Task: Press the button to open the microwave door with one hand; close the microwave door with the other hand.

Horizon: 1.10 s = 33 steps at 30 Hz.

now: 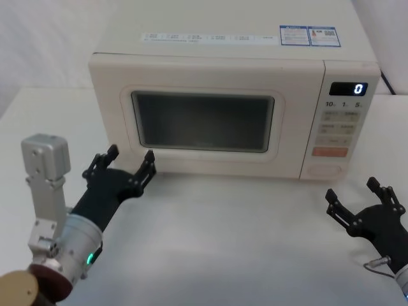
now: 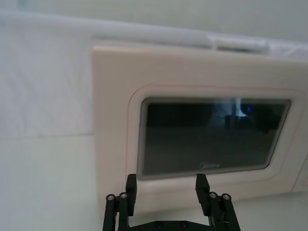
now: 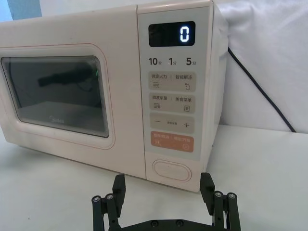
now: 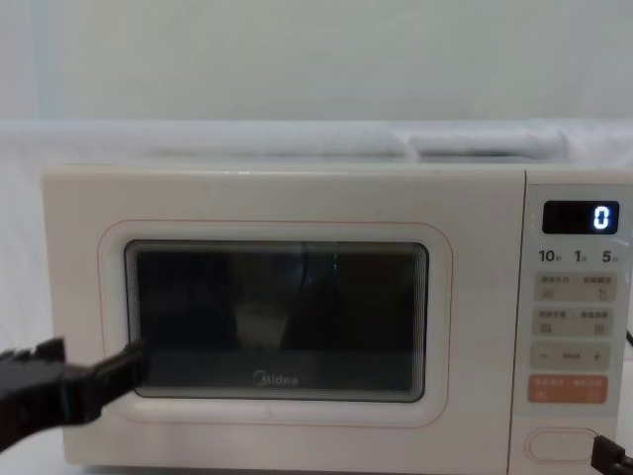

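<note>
The microwave door (image 1: 204, 118) is a large cream rectangle with a dark glass window in a rounded frame, a thin pink outline around it and a grey Midea logo under the glass; it sits shut, flush with the front of the oven. It stands straight ahead of the left gripper (image 1: 131, 160), whose spread fingers sit just before its lower left corner. The button (image 3: 172, 169) is a wide cream pill with a thin oval outline, unmarked, at the foot of the control panel, directly ahead of the right gripper (image 1: 360, 197), whose fingers are also spread
</note>
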Motion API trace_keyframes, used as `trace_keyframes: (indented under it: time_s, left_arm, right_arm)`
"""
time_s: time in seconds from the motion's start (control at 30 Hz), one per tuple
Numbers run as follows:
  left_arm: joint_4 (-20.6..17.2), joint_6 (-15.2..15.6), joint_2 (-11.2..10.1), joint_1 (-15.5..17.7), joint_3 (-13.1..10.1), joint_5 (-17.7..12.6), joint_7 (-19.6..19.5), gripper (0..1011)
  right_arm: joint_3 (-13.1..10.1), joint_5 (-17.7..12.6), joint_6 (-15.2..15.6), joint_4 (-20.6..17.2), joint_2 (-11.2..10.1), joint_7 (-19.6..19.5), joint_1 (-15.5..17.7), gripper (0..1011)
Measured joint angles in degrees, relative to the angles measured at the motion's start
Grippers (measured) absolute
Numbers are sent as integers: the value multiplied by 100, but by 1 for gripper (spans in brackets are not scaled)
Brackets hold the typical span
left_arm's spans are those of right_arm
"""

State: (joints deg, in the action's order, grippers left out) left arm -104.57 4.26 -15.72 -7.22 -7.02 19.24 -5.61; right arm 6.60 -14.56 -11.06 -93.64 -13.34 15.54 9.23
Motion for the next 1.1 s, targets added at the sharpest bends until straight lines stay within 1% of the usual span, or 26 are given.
trace_keyframes:
  time_s: [0.07, 0.13, 0.2, 0.23, 0.27, 0.3, 0.4, 1.1]
  left_arm:
    - [55, -53, 62, -66, 41, -22, 14, 851]
    - [112, -91, 109, -113, 66, -47, 15, 885]
    - [159, -109, 144, -143, 83, -65, 14, 946]
    - [183, -117, 162, -157, 89, -73, 12, 946]
    - [231, -134, 199, -185, 102, -90, 9, 986]
    - [248, -141, 214, -195, 107, -97, 8, 1001]
    - [319, -167, 276, -241, 129, -130, 6, 1001]
    - [286, -152, 244, -207, 109, -115, -6, 1001]
  right_arm:
    - [0, 0, 0, 0, 0, 0, 0, 1002]
    - [0, 0, 0, 0, 0, 0, 0, 1002]
    - [0, 0, 0, 0, 0, 0, 0, 1002]
    - [0, 0, 0, 0, 0, 0, 0, 1002]
    - [0, 0, 0, 0, 0, 0, 0, 1002]
    - [0, 0, 0, 0, 0, 0, 0, 1002]
    - [0, 0, 0, 0, 0, 0, 0, 1002]
    - [0, 0, 0, 0, 0, 0, 0, 1002]
